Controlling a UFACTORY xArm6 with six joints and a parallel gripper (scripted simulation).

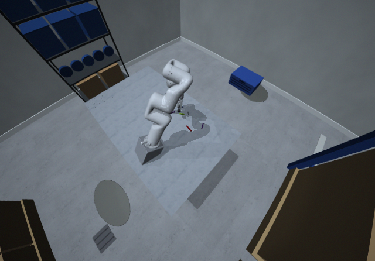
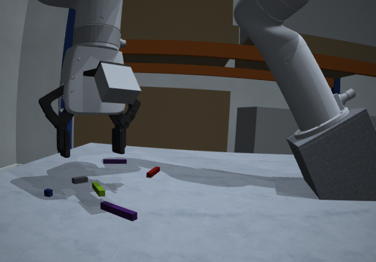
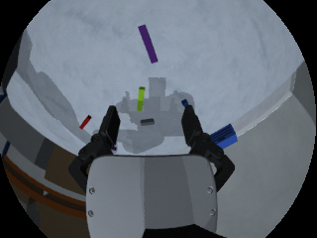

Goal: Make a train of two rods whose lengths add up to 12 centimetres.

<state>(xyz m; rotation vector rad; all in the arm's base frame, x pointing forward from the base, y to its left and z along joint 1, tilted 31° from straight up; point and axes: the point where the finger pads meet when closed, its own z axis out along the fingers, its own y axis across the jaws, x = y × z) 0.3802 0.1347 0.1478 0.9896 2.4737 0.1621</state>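
We found the tool (image 2: pixel 91 146) hanging above the tabletop (image 2: pixel 212 222) with its fingers (image 2: pixel 118 140) spread to their widest and nothing between them. Its tips were off the surface, over the far left part of the rod cluster.

Six rods lay flat on the tabletop, none touching another. In the exterior view the near purple rod (image 2: pixel 118 210) lay closest to the camera, set at a slant. Behind it, a little to the left, was the lime rod (image 2: pixel 98 188), with the grey rod (image 2: pixel 79 179) just beyond that and the small blue rod (image 2: pixel 48 192) further left. The far purple rod (image 2: pixel 114 161) lay almost under the tool's right-hand finger as seen there, and the red rod (image 2: pixel 153 171) sat to its right, well apart from the near purple one.

In the wrist view the grey rod (image 3: pixel 147 121) showed between the fingers, below them, with the lime rod (image 3: pixel 141 98) just past it.

The arm's grey base block (image 2: pixel 349 162) stood on the tabletop, off to the right.
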